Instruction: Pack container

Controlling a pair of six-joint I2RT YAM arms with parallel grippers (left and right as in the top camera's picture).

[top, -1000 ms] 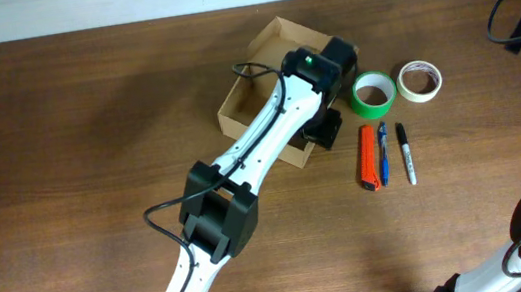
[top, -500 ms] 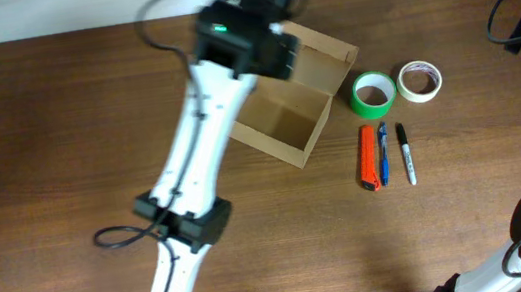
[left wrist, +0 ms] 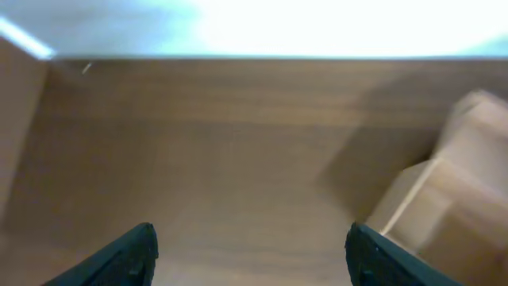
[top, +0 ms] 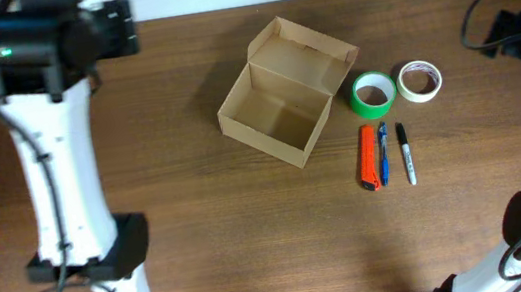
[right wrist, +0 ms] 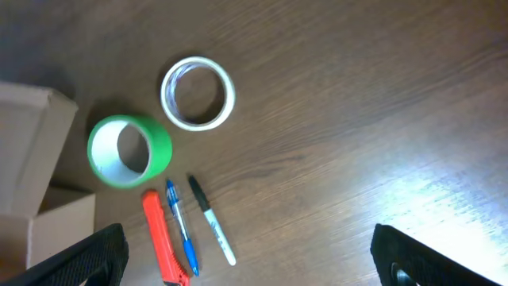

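The container, a plain tan cardboard box (top: 275, 116), stands open and empty at the table's middle with its flap lid (top: 304, 52) raised at the back. It also shows at the right edge of the left wrist view (left wrist: 448, 208) and the left edge of the right wrist view (right wrist: 32, 187). My left gripper (left wrist: 250, 254) (top: 112, 29) is open and empty, high over bare table far left of the box. My right gripper (right wrist: 250, 262) is open and empty, above the table to the right of the tape rolls.
Right of the box lie a green tape roll (top: 372, 94) (right wrist: 129, 151) and a white tape roll (top: 418, 81) (right wrist: 198, 92). Below them lie an orange cutter (top: 369, 157), a blue pen (top: 383, 153) and a black marker (top: 406, 154). Black cables (top: 501, 18) sit at the far right.
My left arm has swung from over the box to the table's far back left, leaving the open box fully in view. The right arm shifted a little at the right edge.
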